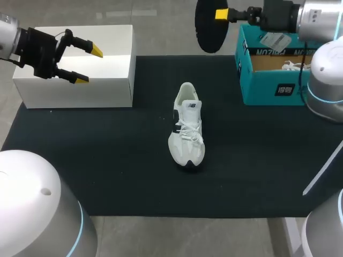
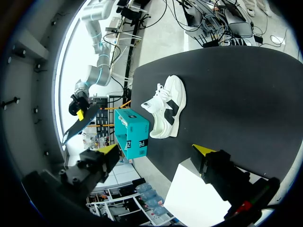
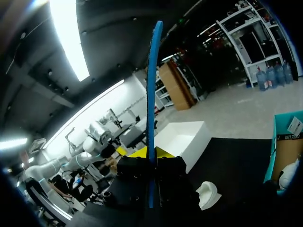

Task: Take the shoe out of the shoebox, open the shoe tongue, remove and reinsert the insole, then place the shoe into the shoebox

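Two arms, both up off the black mat (image 1: pixel 107 176).

Right gripper (image 1: pixel 217 14) is clamped on the insole (image 1: pixel 210 29) and holds it in the air over the table's far edge. That puts it just beside the teal shoebox (image 1: pixel 268 88), on the side toward the middle. The insole hangs upright with its broad dark face toward the head camera. In the right wrist view it shows edge-on, a thin blue strip rising from between the fingers.

Left gripper (image 1: pixel 89 65) has its fingers wide apart with nothing between them. It hovers over the white box (image 1: pixel 75 91) at the mat's far left corner and isn't touching it.

Shoe (image 1: pixel 187 131) is white with dark patches. It sits on its sole in the middle of the mat, toe toward the robot and heel opening toward the far side. Neither gripper touches it; both are well apart from it. It's between the white box and the shoebox, nearer the robot than either.

Shoebox is open at the far right of the mat, under the right arm. A second shoe (image 1: pixel 292 67) is inside, with only white laces and a bit of the upper showing over the wall.
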{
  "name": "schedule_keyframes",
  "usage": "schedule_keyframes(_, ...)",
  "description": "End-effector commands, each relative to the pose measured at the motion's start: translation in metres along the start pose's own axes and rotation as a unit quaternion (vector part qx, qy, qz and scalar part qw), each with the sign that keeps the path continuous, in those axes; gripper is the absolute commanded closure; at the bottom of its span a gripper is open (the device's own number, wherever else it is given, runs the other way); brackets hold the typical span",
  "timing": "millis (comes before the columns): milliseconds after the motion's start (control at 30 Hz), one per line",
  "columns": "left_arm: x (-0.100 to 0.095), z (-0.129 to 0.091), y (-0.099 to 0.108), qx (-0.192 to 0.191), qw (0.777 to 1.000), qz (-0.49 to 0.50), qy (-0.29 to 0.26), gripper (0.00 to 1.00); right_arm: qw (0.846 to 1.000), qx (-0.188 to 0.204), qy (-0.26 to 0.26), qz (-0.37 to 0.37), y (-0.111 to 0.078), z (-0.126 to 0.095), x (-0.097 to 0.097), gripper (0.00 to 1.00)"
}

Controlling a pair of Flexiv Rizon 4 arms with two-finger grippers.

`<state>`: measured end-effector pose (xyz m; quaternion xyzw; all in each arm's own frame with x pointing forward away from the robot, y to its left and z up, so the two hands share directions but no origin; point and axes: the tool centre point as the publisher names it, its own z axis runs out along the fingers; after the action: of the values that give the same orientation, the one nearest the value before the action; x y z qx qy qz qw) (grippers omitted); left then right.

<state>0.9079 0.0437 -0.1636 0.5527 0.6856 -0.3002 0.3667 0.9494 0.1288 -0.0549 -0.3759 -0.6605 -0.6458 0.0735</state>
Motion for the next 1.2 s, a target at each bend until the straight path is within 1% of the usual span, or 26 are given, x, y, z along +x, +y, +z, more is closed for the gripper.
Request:
schedule_keyframes(33,0.000,0.000,0.000,0.000,1.000,0.000,0.002,0.00,1.000,-0.006,0.003,-0.001,-0.003,0.038,-0.007,1.00)
schedule_keyframes(200,0.000,0.000,0.000,0.000,1.000,0.000,0.002,0.00,1.000,0.012,0.001,0.005,-0.014,0.052,-0.011,1.00)
schedule_keyframes(233,0.000,0.000,0.000,0.000,1.000,0.000,0.002,0.00,1.000,0.012,-0.004,0.003,-0.016,0.053,-0.012,1.00)
schedule_keyframes(267,0.000,0.000,0.000,0.000,1.000,0.000,0.002,0.00,1.000,0.003,-0.013,-0.009,-0.017,0.054,-0.012,1.00)
schedule_keyframes(300,0.000,0.000,0.000,0.000,1.000,0.000,0.002,0.00,1.000,-0.001,-0.019,-0.006,-0.016,0.055,-0.010,1.00)
schedule_keyframes(1067,0.000,0.000,0.000,0.000,1.000,0.000,0.002,0.00,1.000,-0.001,-0.019,-0.006,-0.016,0.055,-0.010,1.00)
schedule_keyframes(1200,0.000,0.000,0.000,0.000,1.000,0.000,0.002,0.00,0.999,0.010,-0.029,-0.022,-0.030,0.050,-0.022,1.00)
